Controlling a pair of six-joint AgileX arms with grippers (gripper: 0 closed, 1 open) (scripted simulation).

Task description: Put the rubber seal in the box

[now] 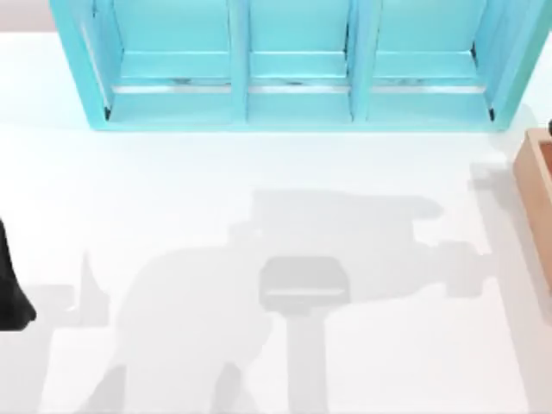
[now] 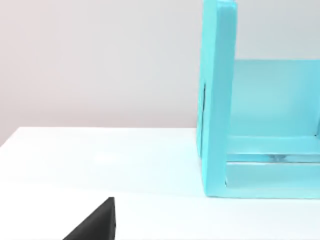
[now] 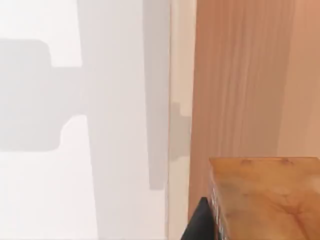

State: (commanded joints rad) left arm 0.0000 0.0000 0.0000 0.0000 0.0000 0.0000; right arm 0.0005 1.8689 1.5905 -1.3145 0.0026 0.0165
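The jaws of the right gripper point(image 3: 201, 223) appear closed on the rubber seal point(image 3: 265, 197). In the right wrist view one dark finger lies against the side of the glossy brown block at the lower right of the frame, and the other finger is out of sight, so the grip is my reading rather than something fully shown. Behind the seal rises the tan, wood-grained box point(image 3: 240, 75), which in the top view sits at the right edge of the frame, partly cut off. I would say the pick-up is done and the carry is nearly over. What is left is to bring the seal over the opening and let it go, since nothing shows it resting inside yet. The left arm point(image 1: 9, 289) sits parked at the left edge of the top view. Of the left gripper point(image 2: 95, 225) just a dark tip pokes into the lower left of its wrist view, and I cannot tell how its jaws stand. The white surface point(image 1: 172, 190) carries broad grey shadows across its lower middle, a turquoise shelf unit point(image 1: 293, 69) stands along the upper part, and a plain pale wall point(image 2: 100, 60) lies behind.
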